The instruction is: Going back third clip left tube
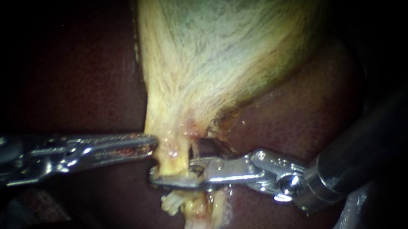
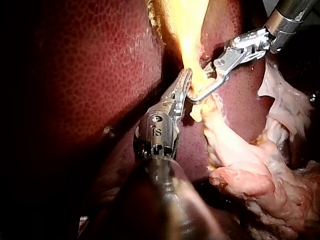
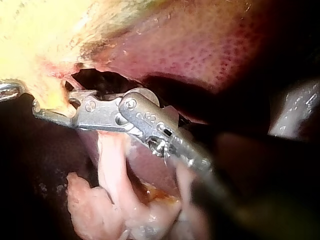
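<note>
The pale yellow gallbladder point(image 1: 210, 45) narrows downward into a short tube point(image 1: 172, 154) over the dark red liver point(image 1: 78, 67). My left instrument point(image 1: 153, 144) comes in from the left, its jaws shut on the left edge of that narrow neck; the left wrist view shows it point(image 2: 187, 79) pinching the yellow tissue. My right instrument point(image 1: 174, 162) reaches in from the right with jaws open. Its lower jaw crosses in front of the tube and its upper jaw sits behind it. The right wrist view shows the right instrument point(image 3: 52, 102) straddling the tube the same way. I cannot make out any clip.
Below the jaws hangs ragged pale tissue point(image 1: 195, 228), seen as a thick pink-white strand point(image 2: 250, 170) beside both instruments. A whitish glistening fold point(image 1: 348, 223) lies under the right shaft. Liver surrounds the gallbladder on both sides.
</note>
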